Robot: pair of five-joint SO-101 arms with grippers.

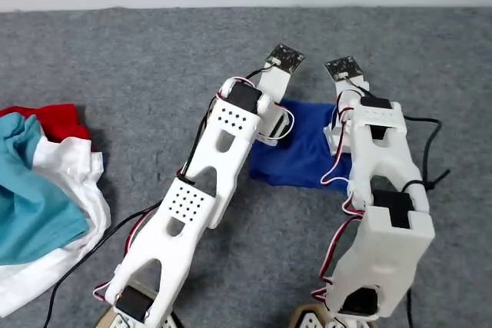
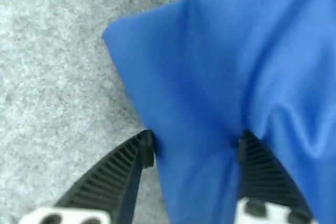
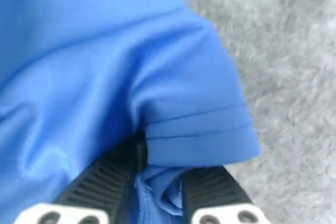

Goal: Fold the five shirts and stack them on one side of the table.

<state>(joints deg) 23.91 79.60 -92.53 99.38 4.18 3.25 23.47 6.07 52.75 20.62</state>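
Well, the heaped shirts [image 1: 38,197] sit at the edge of the table [image 1: 154,44], and your blue shirt [image 1: 304,155] lies mid-table. It looks soft, light and slippery, so take it by hems. Your right gripper [image 3: 160,184] pinches the sleeve hem [image 3: 199,124]; your left gripper [image 2: 197,150] has jaws apart astride an edge.

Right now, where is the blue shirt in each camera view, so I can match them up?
High view: the blue shirt lies mid-table, partly under the two arms.
Left wrist view: the shirt's corner spreads ahead of the open jaws, its edge between them.
Right wrist view: its hemmed sleeve is bunched between the closed jaws.
Shared landmark: the grey tabletop bordering the shirt's edge.
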